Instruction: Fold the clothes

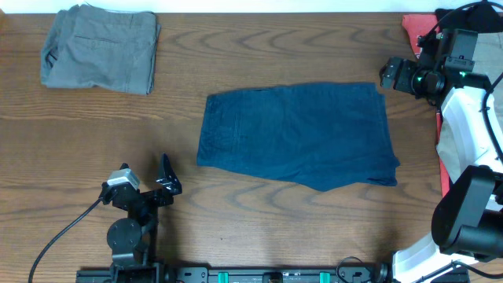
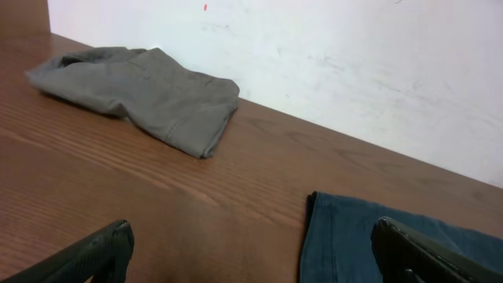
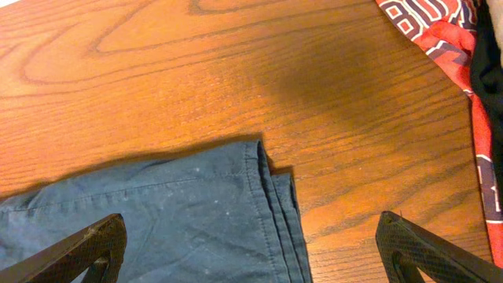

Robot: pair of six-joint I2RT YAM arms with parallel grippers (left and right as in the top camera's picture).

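Note:
A dark navy pair of shorts (image 1: pixel 299 135) lies spread flat mid-table, folded in half with its layered edges at the right. In the left wrist view its left edge (image 2: pixel 354 244) lies by my right-hand finger. In the right wrist view its stacked corner (image 3: pixel 181 212) lies between the fingers. My left gripper (image 1: pixel 168 179) is open, low over bare wood just left of the shorts' near corner (image 2: pixel 251 259). My right gripper (image 1: pixel 387 75) is open above the shorts' far right corner (image 3: pixel 251 255). Neither holds anything. Grey folded shorts (image 1: pixel 100 49) rest at the far left (image 2: pixel 149 94).
A red printed garment (image 1: pixel 416 27) lies at the far right corner (image 3: pixel 440 31) with black cloth (image 3: pixel 489 55) beside it. More red and beige cloth (image 1: pixel 442 141) sits under the right arm. A black cable (image 1: pixel 63 236) runs from the left arm's wrist.

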